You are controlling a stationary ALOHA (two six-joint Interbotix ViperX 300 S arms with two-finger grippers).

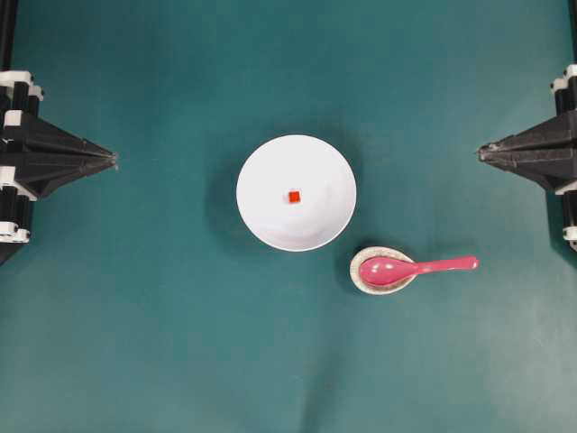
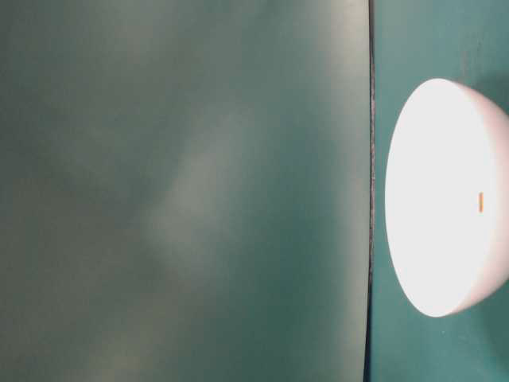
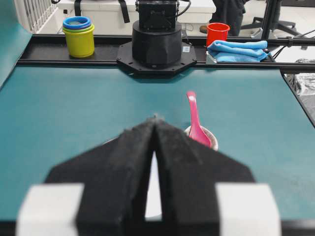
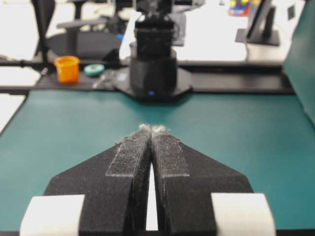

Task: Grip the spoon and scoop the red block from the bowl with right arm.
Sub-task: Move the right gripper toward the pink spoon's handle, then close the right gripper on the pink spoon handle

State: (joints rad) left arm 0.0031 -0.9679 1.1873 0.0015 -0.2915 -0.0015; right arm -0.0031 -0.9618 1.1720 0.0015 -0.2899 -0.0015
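Fingers of the right arm (image 1: pixel 481 152) sit pressed together, empty; a careless grab could knock the spoon (image 1: pixel 410 267), at the bowl's (image 1: pixel 261 162) four o'clock, off its dish (image 1: pixel 361 281).

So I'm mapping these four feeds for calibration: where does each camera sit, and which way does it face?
Overhead: looks straight down on the bowl, the spoon, both shut grippers.
Table-level: turned sideways, shows only the bowl; no robot parts.
Left wrist: behind the left gripper, facing the opposite arm's base.
Right wrist: behind the right gripper, facing the other way.
Shared: overhead and table-level both show the red block.
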